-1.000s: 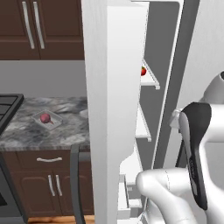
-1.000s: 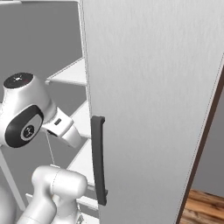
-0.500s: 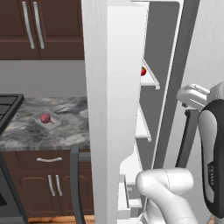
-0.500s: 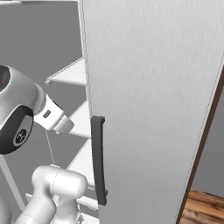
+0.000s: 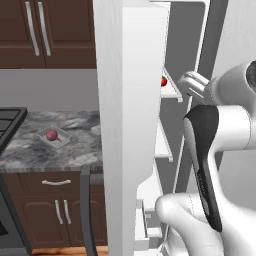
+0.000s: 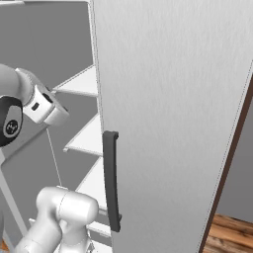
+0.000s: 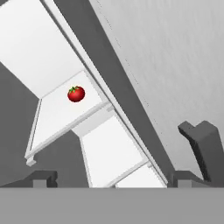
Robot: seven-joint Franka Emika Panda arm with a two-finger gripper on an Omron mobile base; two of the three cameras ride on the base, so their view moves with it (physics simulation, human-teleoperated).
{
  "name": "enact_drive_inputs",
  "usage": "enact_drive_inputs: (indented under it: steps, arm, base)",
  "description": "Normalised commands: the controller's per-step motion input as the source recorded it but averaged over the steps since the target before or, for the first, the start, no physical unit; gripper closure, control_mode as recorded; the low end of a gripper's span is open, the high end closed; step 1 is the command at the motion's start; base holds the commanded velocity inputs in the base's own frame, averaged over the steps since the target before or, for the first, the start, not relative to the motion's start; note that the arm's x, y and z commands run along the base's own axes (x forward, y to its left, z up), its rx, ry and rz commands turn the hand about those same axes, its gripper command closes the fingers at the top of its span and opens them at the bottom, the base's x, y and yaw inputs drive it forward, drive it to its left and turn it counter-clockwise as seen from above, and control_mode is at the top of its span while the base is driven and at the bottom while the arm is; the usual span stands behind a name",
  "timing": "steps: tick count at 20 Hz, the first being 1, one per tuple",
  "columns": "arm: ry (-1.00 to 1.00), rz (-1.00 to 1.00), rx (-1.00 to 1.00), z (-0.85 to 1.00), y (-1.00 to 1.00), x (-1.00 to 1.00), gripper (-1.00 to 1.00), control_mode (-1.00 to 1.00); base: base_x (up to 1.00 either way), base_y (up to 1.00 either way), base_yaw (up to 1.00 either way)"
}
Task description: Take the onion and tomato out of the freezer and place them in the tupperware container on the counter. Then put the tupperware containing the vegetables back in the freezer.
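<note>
Raised since a second ago, the gripper (image 7: 118,175) gapes wide, empty, in front of the open freezer (image 5: 130,125). One tomato (image 7: 76,94) sits ahead on a shelf; one onion (image 5: 51,134) lies in the container (image 5: 54,136), well apart.

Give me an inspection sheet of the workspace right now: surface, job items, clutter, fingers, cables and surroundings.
Surface: marbled counter left of the freezer, over dark cabinets.
Job's things: onion sits in the tupperware container on the counter; tomato rests on a white shelf inside the freezer, whose door stands open.
Clutter: nothing seen.
Grippers: gripper open, fingers spread wide, empty, pointing at the freezer shelves with the tomato ahead, apart from it.
Cables: nothing seen.
Surroundings: black stove top at far left; dark wall cabinets above the counter; wooden floor.
</note>
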Motion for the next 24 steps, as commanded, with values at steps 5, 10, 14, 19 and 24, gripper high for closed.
enact_drive_inputs:
  steps: [5,10,14,19,24]
  arm:
    - [0.00,-0.08,0.14,0.27,0.01,0.75,-1.00,-1.00]
    - [0.00,-0.03,0.20,0.16,0.03,0.68,-1.00,-1.00]
    - [0.00,-0.04,0.15,0.02,0.16,0.72,-1.00,-1.00]
    - [0.00,-0.13,0.03,0.00,0.13,0.70,-1.00,-1.00]
    - [0.04,-0.17,0.02,0.00,0.01,0.74,-1.00,-1.00]
  base:
    - [0.00,0.00,0.00]
    - [0.00,0.00,0.00]
    - [0.00,0.00,0.00]
    - [0.00,0.00,0.00]
    - [0.00,0.00,0.00]
